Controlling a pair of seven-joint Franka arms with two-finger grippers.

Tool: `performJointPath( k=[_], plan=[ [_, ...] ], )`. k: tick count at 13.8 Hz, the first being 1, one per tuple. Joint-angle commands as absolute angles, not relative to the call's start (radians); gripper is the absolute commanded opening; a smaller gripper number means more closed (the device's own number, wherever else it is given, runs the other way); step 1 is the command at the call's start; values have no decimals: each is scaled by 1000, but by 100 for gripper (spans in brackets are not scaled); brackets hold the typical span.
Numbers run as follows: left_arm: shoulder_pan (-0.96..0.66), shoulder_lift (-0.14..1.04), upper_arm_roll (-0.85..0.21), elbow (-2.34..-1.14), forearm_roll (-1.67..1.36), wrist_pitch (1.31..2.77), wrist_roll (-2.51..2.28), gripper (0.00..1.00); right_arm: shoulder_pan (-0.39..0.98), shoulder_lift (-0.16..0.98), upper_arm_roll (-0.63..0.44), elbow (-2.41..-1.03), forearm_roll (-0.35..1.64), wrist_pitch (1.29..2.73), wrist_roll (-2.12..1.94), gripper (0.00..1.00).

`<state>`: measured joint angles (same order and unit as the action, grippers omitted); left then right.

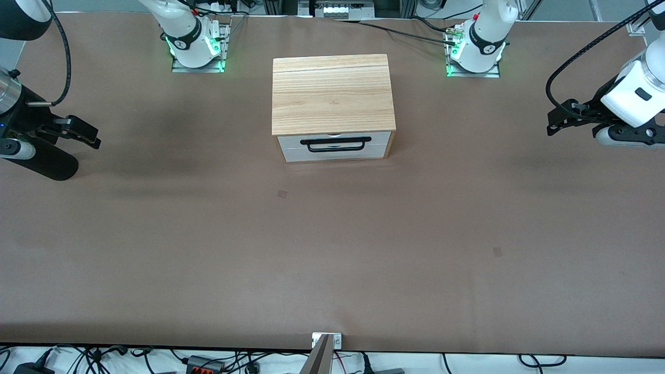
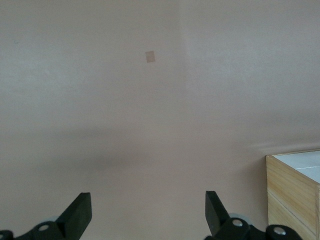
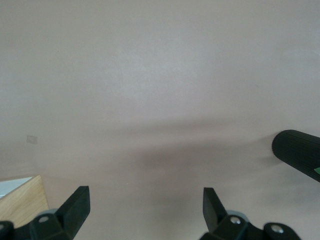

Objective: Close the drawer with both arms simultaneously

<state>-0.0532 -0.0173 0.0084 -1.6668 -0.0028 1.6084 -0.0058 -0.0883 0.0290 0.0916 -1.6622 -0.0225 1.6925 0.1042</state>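
Left gripper fingers spread over table, wooden box corner beside

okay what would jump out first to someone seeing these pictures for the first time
The light-wood box in the middle of the brown table, its white drawer with the black handle looking shut. Then the two arms out at the table's ends: the left claw and right claw, both open, over bare table.

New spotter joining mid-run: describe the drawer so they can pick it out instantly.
Find the light-wood box midway between the two arm bases. The drawer is the white panel on its camera-facing side. Its black bar handle sets it apart from the bare wood casing.
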Motion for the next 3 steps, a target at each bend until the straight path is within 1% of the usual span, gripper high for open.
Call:
performJointPath(
  k=[1, 3],
  plan=[
    [-58, -5, 8, -1635, 8, 1586, 8, 100, -101, 8, 101, -1683, -25, 1690, 87, 100],
    [-60, -5, 8, -1632, 11, 1585, 8, 100, -101, 5, 100, -1683, -23, 1686, 87, 100]
  ],
)
